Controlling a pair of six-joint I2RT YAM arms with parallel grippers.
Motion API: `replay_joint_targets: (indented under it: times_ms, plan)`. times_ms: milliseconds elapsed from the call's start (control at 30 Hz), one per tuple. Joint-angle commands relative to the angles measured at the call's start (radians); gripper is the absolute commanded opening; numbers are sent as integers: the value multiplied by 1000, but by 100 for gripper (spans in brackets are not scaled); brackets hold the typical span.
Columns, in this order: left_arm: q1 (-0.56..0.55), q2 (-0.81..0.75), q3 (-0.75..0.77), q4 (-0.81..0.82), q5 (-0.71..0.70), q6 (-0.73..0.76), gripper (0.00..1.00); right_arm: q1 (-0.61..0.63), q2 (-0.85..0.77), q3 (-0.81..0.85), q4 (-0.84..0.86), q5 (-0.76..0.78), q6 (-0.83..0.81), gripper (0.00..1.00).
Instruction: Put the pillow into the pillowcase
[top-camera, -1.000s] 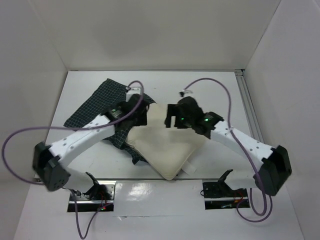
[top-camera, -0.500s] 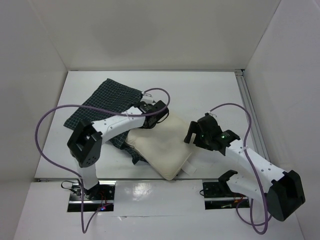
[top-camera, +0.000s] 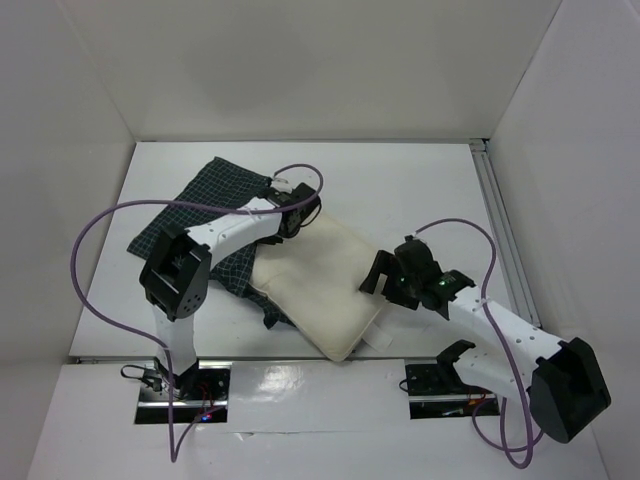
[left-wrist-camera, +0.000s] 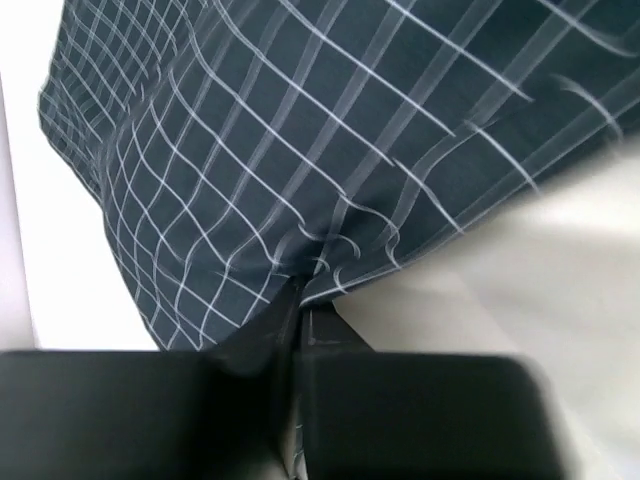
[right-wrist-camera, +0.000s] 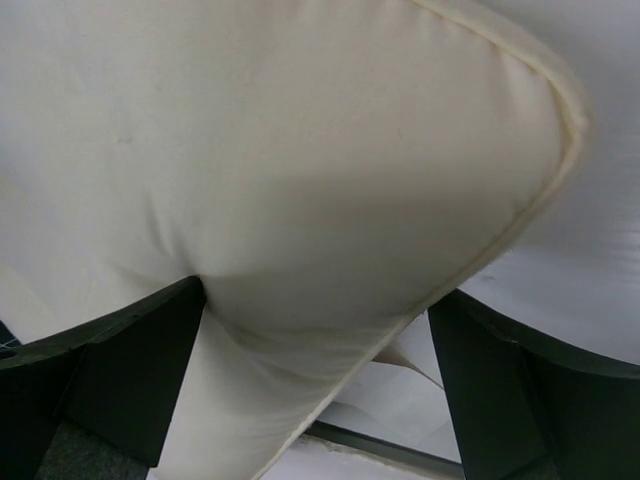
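The cream pillow (top-camera: 325, 280) lies slantwise in the middle of the table, its left side resting on the dark checked pillowcase (top-camera: 215, 210). My left gripper (top-camera: 300, 216) sits at the pillow's far corner. In the left wrist view it (left-wrist-camera: 300, 295) is shut, pinching the hem of the pillowcase (left-wrist-camera: 300, 150) right beside the pillow (left-wrist-camera: 540, 260). My right gripper (top-camera: 378, 280) is at the pillow's right edge. In the right wrist view it (right-wrist-camera: 318, 300) stands wide open astride the seamed edge of the pillow (right-wrist-camera: 300, 150), with the left finger (right-wrist-camera: 150, 360) against the fabric. A small white tag (right-wrist-camera: 410, 370) hangs below.
White walls enclose the table on the left, back and right. An aluminium rail (top-camera: 495, 215) runs along the right side. Purple cables (top-camera: 100, 230) loop over both arms. The arm mounts (top-camera: 190, 385) sit at the near edge.
My left gripper has shut on the pillowcase hem and shifted slightly back and left. My right gripper has slid nearer and lower along the pillow's right edge, still open.
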Motion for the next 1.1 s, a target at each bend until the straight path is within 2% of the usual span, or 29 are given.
replay_joint_targets:
  times_ms: [0, 67, 133, 167, 200, 233, 267, 300, 333, 400, 467, 533, 600, 800, 833, 867, 933, 1000, 1033, 1067]
  plan:
    - [24, 21, 43, 5, 43, 40, 2, 38, 38, -67, 130, -93, 21, 100]
    - [12, 21, 52, 25, 104, 75, 0, 61, 38, -82, 199, -102, 30, 98]
    - [-22, 7, 62, 51, 159, 106, 0, 72, 38, -82, 300, -93, 30, 72]
    - [-72, -7, 63, 65, 191, 145, 0, 72, 38, -67, 350, -93, 21, 57]
    - [-97, -24, 79, 86, 295, 175, 0, 72, 55, -42, 424, -93, 4, 37]
    - [-123, -45, 93, 112, 296, 211, 0, 59, 73, -1, 435, -109, -25, 21]
    - [-172, -91, 133, 143, 402, 231, 0, 59, 119, 140, 409, -110, -84, 0]
    - [-193, -117, 160, 152, 509, 260, 0, 59, 139, 222, 329, -110, -120, 0]
    - [-210, -143, 188, 165, 511, 274, 0, 59, 150, 298, 285, -110, -151, 0]
    - [-233, -227, 250, 209, 674, 284, 0, 102, 114, 442, 231, -81, -194, 0]
    - [-234, -278, 222, 260, 748, 284, 0, 139, 53, 463, 191, -45, -176, 0]
    - [-201, -294, 199, 271, 748, 252, 0, 185, 26, 420, 182, -30, -151, 0]
    - [-135, -271, 172, 254, 748, 215, 0, 210, 17, 290, 219, -10, -107, 0]
    - [-69, -226, 107, 191, 624, 121, 0, 266, 35, 62, 311, 13, -42, 0]
    - [-60, -226, 107, 173, 606, 121, 3, 266, 35, 50, 311, 25, -42, 0]
    - [-60, -226, 127, 136, 560, 121, 13, 277, 35, 36, 311, 25, -42, 0]
    - [-60, -226, 161, 97, 497, 121, 41, 291, 14, -2, 322, 12, -51, 0]
    - [-60, -213, 214, 74, 425, 146, 81, 302, 14, -11, 331, -11, -63, 0]
    - [-60, -176, 234, 74, 405, 173, 92, 302, 14, -22, 331, -37, -80, 0]
    - [-60, -154, 259, 62, 405, 190, 94, 302, 14, -22, 331, -50, -89, 0]
